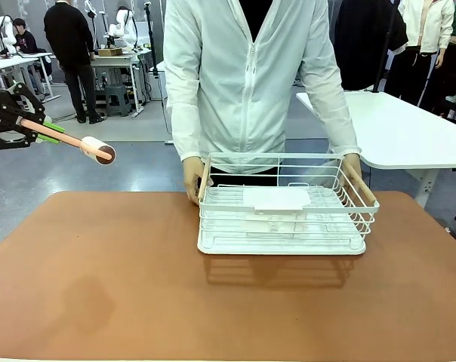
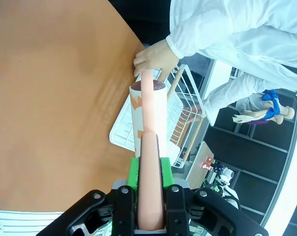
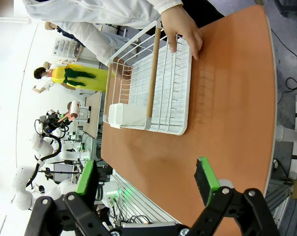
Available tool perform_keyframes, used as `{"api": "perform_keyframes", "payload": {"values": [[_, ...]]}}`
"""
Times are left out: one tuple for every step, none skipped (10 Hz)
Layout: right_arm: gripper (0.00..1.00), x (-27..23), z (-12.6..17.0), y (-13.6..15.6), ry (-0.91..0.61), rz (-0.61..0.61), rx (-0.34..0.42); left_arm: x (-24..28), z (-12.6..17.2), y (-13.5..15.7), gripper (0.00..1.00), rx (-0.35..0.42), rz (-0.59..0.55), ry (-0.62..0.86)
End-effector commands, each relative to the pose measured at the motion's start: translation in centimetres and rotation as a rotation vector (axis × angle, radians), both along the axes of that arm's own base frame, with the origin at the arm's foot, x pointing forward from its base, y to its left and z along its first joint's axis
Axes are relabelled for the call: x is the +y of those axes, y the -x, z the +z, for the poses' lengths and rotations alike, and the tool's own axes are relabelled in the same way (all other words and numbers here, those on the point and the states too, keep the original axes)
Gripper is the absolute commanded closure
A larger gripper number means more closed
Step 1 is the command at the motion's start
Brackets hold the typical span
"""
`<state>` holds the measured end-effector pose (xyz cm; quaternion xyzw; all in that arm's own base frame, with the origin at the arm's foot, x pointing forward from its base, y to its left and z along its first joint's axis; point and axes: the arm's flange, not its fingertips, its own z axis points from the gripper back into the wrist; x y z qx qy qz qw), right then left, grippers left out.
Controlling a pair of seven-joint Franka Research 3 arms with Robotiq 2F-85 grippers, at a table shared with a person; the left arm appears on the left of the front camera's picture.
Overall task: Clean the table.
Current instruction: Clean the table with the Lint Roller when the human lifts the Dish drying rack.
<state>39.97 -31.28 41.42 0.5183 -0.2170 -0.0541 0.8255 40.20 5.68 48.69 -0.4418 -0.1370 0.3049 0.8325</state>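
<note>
Front view, upper left of the frame: the left pincer (image 1: 50,132) is closed tight on the pink handle of a lint roller (image 1: 100,148). The roll end hangs in the air above the left part of the reddish-brown surface (image 1: 100,286) and does not touch it. The surface fills the lower half of the frame. A white wire dish rack (image 1: 281,247) stands on it near the far edge, and a person's hands (image 1: 192,181) rest on its two short sides. In the right wrist view the right pincer (image 3: 144,167) is wide open above the surface, with nothing between its green pads.

I judge the cleaning to be at its beginning: the tool is gripped, but it is not yet on the top. I see no crumbs or dust, so I cannot tell how much is dirty. What is left is to lower the roller and pass it over the top, probably also where the rack stands.
</note>
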Motion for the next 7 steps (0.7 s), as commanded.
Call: {"api": "perform_keyframes", "payload": {"values": [[0.00,0.09,0.27,0.09,0.006,-0.001,0.008,0.12,0.03,0.02,1.00,-0.001,0.004,-0.001],[0.00,0.09,0.27,0.09,0.006,-0.001,0.008,0.12,0.03,0.02,1.00,-0.001,0.004,-0.001],[0.00,0.09,0.27,0.09,0.006,-0.001,0.008,0.12,0.03,0.02,1.00,-0.001,0.004,-0.001],[0.00,0.09,0.27,0.09,0.006,-0.001,0.008,0.12,0.03,0.02,1.00,-0.001,0.004,-0.001],[0.00,0.09,0.27,0.09,0.006,-0.001,0.008,0.12,0.03,0.02,1.00,-0.001,0.004,-0.001],[0.00,0.09,0.27,0.09,0.006,-0.001,0.008,0.12,0.03,0.02,1.00,-0.001,0.004,-0.001],[0.00,0.09,0.27,0.09,0.006,-0.001,0.008,0.12,0.03,0.02,1.00,-0.001,0.004,-0.001]]}}
